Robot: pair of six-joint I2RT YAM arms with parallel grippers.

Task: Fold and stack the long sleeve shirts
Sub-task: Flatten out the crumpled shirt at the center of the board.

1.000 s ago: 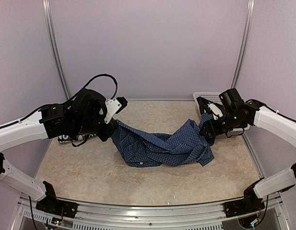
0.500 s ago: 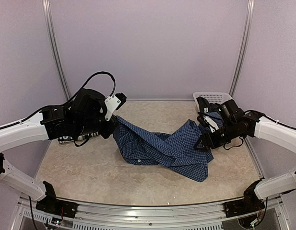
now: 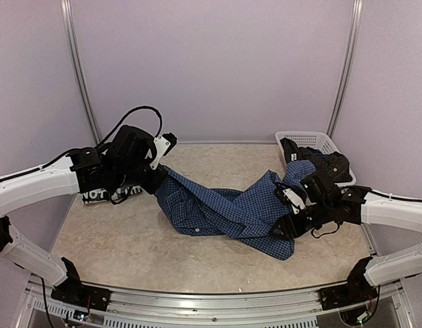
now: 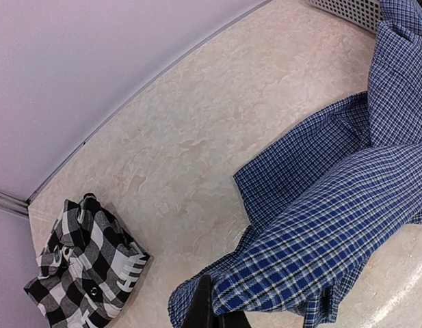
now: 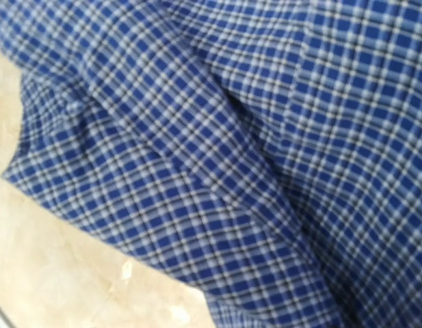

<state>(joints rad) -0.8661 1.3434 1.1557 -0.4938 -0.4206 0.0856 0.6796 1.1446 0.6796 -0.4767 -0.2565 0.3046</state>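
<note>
While one edge is pinched at its 9 o'clock side, the blue fine-check cloth collared shirt [image 3: 224, 212] is seen crumpled across the middle of the beige marbled tabletop [image 3: 115, 253] in the top view. Not folded, not stacked.

The left gripper [image 3: 158, 183] is closed on that 9 o'clock edge. The cloth is held up slightly there and slopes down to the table. In the left wrist view a dark fingertip [image 4: 200, 311] is seen at 6 o'clock of the frame, with the blue shirt's [image 4: 334, 205] hem bunched against it.

The right gripper [image 3: 286, 227] is set low at the shirt's 4 o'clock corner; contact cannot be confirmed. Its fingers are not shown in the right wrist view, which is filled by the blue shirt's check fabric [image 5: 265, 137] with a strip of tabletop at 7 o'clock. Whether that pincer is open or gripping cannot be told.

A flap of the blue shirt is raised toward 2 o'clock, near the white plastic slotted basket [image 3: 313, 139] at the table's 2 o'clock corner. A dark bundle [image 3: 327, 162] is held in the basket; it cannot be identified.

The black-and-white buffalo plaid cloth shirt with white block letters [image 3: 104, 196] is laid folded at the table's 9 o'clock edge, partly hidden under the left arm. In the left wrist view the plaid shirt [image 4: 87, 270] is shown cut off by the bottom edge at 7 o'clock, flat on the tabletop, well apart from the blue shirt.
</note>
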